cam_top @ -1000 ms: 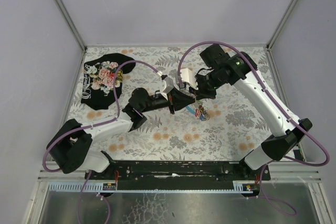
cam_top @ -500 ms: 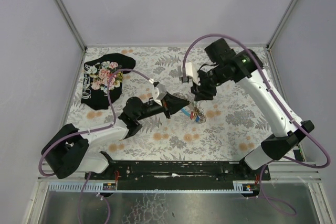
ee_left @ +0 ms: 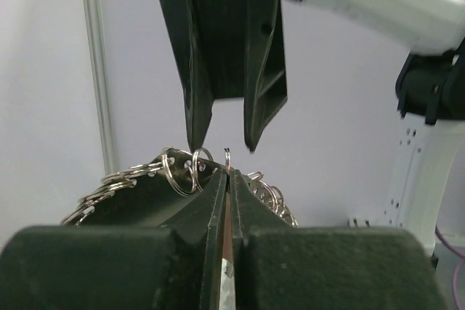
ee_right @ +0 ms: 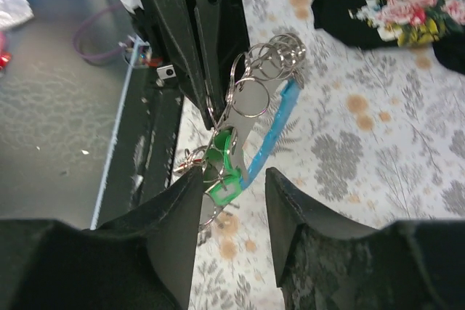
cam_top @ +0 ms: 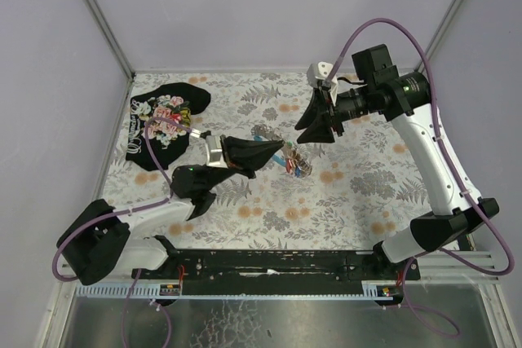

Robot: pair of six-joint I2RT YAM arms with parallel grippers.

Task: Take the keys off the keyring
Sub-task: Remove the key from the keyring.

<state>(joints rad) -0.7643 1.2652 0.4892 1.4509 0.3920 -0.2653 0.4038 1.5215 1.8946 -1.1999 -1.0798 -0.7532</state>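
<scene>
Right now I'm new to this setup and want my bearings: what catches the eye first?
At the centre, the left jaws are shut on the keyring, with the bright keys dangling below. The right jaws hang open just beyond it, and a black floral cloth lies far left.

The keyring [ee_left: 182,168] was thin polished metal, its loops gleaming just above the left fingers [ee_left: 152,205], which were matt black plastic with a faintly grainy face. Seen between the right fingers [ee_right: 305,208], the keys [ee_right: 225,179] had glossy green plastic heads beside a smooth light-blue fob [ee_right: 275,127]. The counter [ee_right: 407,150] had a matt floral print.
</scene>
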